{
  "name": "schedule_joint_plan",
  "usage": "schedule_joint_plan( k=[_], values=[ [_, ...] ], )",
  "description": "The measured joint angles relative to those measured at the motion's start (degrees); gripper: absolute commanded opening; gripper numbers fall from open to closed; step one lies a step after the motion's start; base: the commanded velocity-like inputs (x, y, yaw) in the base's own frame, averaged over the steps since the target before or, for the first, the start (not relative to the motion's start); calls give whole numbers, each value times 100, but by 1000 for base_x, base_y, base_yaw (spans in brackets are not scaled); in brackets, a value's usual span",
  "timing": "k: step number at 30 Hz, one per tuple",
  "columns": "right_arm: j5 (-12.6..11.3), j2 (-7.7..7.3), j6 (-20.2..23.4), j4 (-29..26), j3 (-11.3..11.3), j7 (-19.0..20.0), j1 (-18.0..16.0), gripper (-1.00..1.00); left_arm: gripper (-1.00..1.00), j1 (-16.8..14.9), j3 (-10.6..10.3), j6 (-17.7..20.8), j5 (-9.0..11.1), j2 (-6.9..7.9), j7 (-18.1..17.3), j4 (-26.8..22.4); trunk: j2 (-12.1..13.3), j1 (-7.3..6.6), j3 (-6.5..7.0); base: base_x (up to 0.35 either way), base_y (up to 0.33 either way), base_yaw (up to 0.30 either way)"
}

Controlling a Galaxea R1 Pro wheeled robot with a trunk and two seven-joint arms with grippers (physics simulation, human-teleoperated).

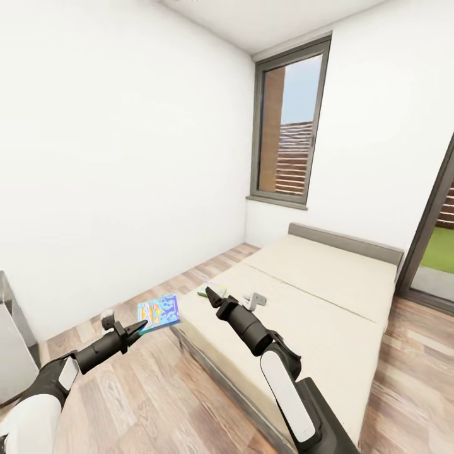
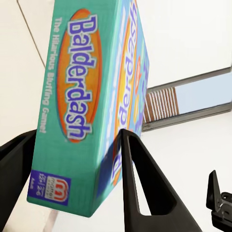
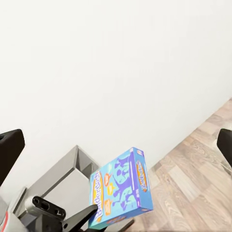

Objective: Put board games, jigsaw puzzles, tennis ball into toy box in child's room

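Observation:
My left gripper is shut on the edge of a small blue board game, a "Balderdash" box, held in the air over the wood floor beside the bed. In the left wrist view the box sits between both black fingers. The right wrist view looks across at this box and the left gripper. My right gripper is open above the bed's near corner. Just beyond it a green-edged board game lies on the mattress, partly hidden by the fingers.
A grey cabinet stands at the far left against the white wall. A tall dark-framed window is behind the bed and a glass door is at the right. Wood floor stretches between me and the bed.

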Motion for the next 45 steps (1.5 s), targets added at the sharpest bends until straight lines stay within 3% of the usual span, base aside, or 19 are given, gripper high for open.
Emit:
schedule_joint_plan(
  k=[8, 31, 45],
  values=[
    [-2, 2, 4, 37, -7, -1, 0, 100, -100, 0, -3, -3, -5, 0, -1, 0, 321, -176, 169, 0, 0, 271],
    [16, 10, 4, 192, 11, -23, 1, 100, -100, 1, -5, -7, -18, 0, 9, 0, 323, -177, 243, 5, 50, 269],
    [25, 6, -10, 185, 5, 7, 1, 100, -100, 0, -1, 1, -6, 0, 8, 0, 323, -176, 249, 0, 10, 37]
  ],
)
